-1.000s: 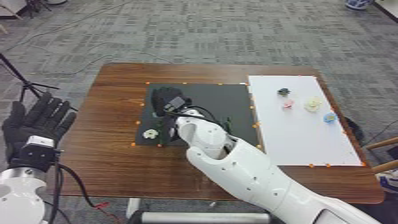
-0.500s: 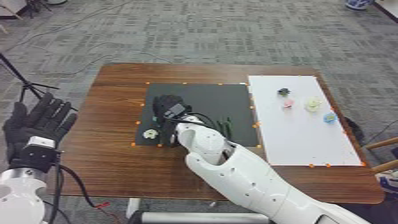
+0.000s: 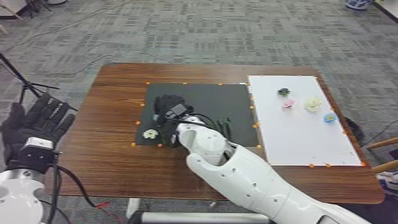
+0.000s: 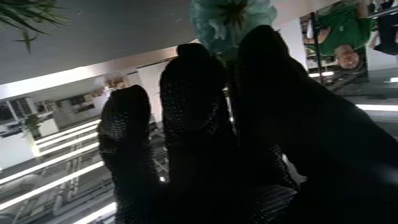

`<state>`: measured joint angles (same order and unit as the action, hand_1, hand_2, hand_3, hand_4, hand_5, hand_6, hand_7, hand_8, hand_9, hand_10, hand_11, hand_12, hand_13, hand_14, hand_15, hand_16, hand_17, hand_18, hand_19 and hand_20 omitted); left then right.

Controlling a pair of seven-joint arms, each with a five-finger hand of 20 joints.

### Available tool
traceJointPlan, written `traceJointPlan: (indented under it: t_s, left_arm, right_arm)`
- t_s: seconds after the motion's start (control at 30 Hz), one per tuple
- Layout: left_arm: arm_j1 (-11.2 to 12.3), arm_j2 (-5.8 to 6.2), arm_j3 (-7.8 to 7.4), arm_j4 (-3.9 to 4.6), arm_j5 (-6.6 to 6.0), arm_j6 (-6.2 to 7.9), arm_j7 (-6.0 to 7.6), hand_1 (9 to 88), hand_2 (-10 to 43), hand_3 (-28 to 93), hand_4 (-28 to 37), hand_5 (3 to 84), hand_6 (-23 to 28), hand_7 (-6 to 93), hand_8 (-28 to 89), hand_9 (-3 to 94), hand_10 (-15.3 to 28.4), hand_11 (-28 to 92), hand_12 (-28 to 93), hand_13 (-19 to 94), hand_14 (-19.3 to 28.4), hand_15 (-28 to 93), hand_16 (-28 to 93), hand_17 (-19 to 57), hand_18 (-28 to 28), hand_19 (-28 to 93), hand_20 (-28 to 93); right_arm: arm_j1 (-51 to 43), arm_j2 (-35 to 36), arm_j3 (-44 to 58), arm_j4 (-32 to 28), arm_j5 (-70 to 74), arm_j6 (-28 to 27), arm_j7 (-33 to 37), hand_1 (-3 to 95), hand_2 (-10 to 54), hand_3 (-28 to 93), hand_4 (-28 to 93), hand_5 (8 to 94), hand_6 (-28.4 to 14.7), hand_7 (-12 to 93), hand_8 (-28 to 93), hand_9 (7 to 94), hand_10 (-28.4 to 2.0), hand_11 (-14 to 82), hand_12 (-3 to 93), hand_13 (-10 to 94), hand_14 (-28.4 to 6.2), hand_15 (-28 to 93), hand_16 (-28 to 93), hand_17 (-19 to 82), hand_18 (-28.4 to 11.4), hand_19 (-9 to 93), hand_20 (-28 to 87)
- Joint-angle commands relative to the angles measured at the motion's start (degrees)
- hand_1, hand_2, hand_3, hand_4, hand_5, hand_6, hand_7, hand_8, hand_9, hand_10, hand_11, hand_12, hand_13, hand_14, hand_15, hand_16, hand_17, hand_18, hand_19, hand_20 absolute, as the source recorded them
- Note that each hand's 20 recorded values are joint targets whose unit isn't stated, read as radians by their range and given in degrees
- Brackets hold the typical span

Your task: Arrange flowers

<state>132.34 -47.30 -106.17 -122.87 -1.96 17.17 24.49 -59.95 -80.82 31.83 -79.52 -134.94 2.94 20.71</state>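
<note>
While the black-gloved right hand [image 3: 173,106] is over the left part of the flat dark mat [image 3: 218,96], its thumb and a finger pinch the stem of a pale blue-green flower with a dark middle [image 4: 233,20]. In the right wrist view, that flower's head is just past the fingertips. Spiky green leaves [image 4: 25,17] are near it.

The head view shows a small white flower [image 3: 150,134] on the mat, near the right hand. I can't tell if it is the same flower as the pinched one. Thin green stems [image 3: 226,125] are on the mat too, beside the right arm.

On the flat white board [image 3: 302,140] are a little dark flower [image 3: 283,92], a pink one [image 3: 288,103], a creamy yellow one [image 3: 312,104] and a blue one [image 3: 330,117].

The black-gloved left hand [image 3: 35,122] is off the left side of the brown wooden table [image 3: 111,107], relaxed with its fingers out straight, holding nothing.
</note>
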Motion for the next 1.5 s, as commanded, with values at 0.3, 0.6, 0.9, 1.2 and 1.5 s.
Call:
traceJointPlan:
  t_s: [0.3, 0.6, 0.9, 1.2, 1.5]
  left_arm:
    - [0.61, -0.32, -0.32, -0.55, -0.04, -0.14, -0.09, 21.6, 20.1, 67, -28.3, 35.6, 7.1, 9.9, -7, 30.9, 13.2, 14, 13, 22, 12.9, 26, -3, -4.1, 10.5, 23, 11]
    - [-0.43, -0.18, 0.12, 0.03, 0.1, 0.0, -0.53, 21.7, 20.1, 67, -28.3, 35.4, 7.1, 9.8, -7, 30.9, 13.3, 13, 13, 22, 12.9, 26, -3, -4.1, 10.5, 23, 11]
    - [0.2, -0.35, -0.25, -0.46, 0.06, 0.23, -0.98, 21.6, 20.1, 67, -28.3, 35.4, 7.2, 9.7, -7, 30.9, 13.2, 14, 13, 22, 12.9, 26, -3, -4.1, 10.5, 23, 11]
    - [0.32, -0.55, -0.45, -0.61, 0.42, 0.19, -1.54, 21.5, 20.1, 67, -28.3, 35.4, 7.3, 9.9, -7, 30.9, 13.3, 14, 13, 22, 13.0, 26, -3, -4.2, 10.5, 23, 11]
    - [0.44, -0.65, -0.37, -0.62, 0.45, -0.09, -1.37, 21.5, 19.7, 67, -28.3, 35.3, 7.3, 9.9, -7, 30.9, 13.3, 14, 13, 22, 13.0, 26, -3, -4.2, 10.5, 23, 11]
  right_arm:
    - [-0.41, 0.67, 0.18, -3.31, 0.8, 2.09, -0.25, 53.5, -9.5, 77, -28, 61.9, -1.8, 19, -13, 58.6, -14.1, 10.4, 12.2, 74, -3.5, 61, 38, 38, -22.7, 85, 38]
    - [1.14, 0.58, -3.19, -0.51, 0.45, 11.33, 2.56, 54.1, -9.5, 76, -28, 66.3, -1.6, 19, -7, 66.2, -13.1, 12.9, 13.6, 76, -6.0, 65, 31, 39, -23.3, 86, 38]
    - [1.46, 0.68, -4.46, 0.13, 0.82, 12.9, 4.33, 60.3, -9.5, 68, -28, 72.1, -1.4, 26, 2, 70.5, -11.9, 14.3, 15.4, 78, -5.5, 65, 29, 40, -23.3, 87, 38]
    - [1.42, 1.28, -5.58, -0.83, 0.4, 13.19, 4.95, 58.5, -9.5, 71, -28, 69.0, -1.2, 27, 0, 72.1, -11.2, 14.8, 18.8, 77, -3.9, 61, 36, 40, -23.0, 87, 38]
    - [1.64, 1.52, -5.73, -1.06, 0.45, 13.69, 5.93, 54.9, -9.5, 75, -28, 64.3, -1.3, 19, -13, 70.9, -12.0, 16.3, 16.3, 77, -4.0, 59, 37, 40, -23.0, 86, 37]
